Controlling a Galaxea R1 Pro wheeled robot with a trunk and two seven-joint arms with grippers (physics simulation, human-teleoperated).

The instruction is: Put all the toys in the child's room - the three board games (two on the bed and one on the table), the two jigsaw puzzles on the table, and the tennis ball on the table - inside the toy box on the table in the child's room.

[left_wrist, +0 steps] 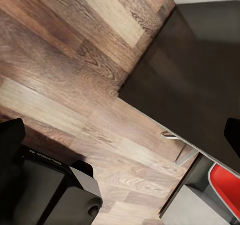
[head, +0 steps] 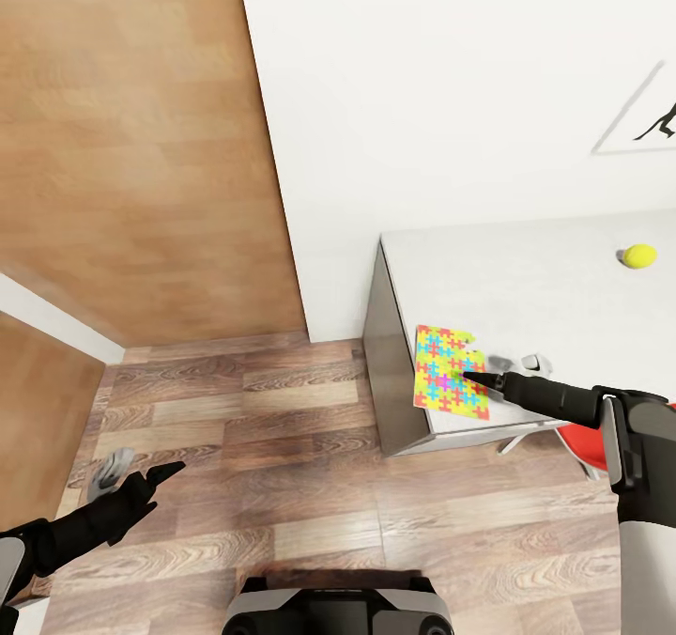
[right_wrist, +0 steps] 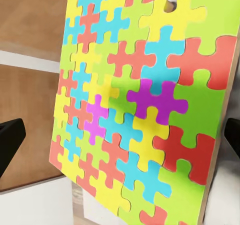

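One jigsaw puzzle (head: 449, 383), a bright multicoloured sheet, is held up over the near left corner of the light-grey table (head: 526, 287) and reaches past its left edge. My right gripper (head: 472, 373) holds the puzzle. In the right wrist view the puzzle (right_wrist: 145, 100) spans the picture, with the dark fingertips (right_wrist: 10, 140) wide apart at both sides. The tennis ball (head: 640, 256) rests farther back on the table's right. My left gripper (head: 155, 483) hangs low over the wooden floor at the left, open and holding nothing.
A red chair (head: 577, 445) stands tucked at the table's front, also seen as the red chair (left_wrist: 227, 185) in the left wrist view. A wooden panel (head: 141, 147) and a white wall (head: 451, 81) close the back. Wooden floor (head: 282, 447) lies open between me and the table.
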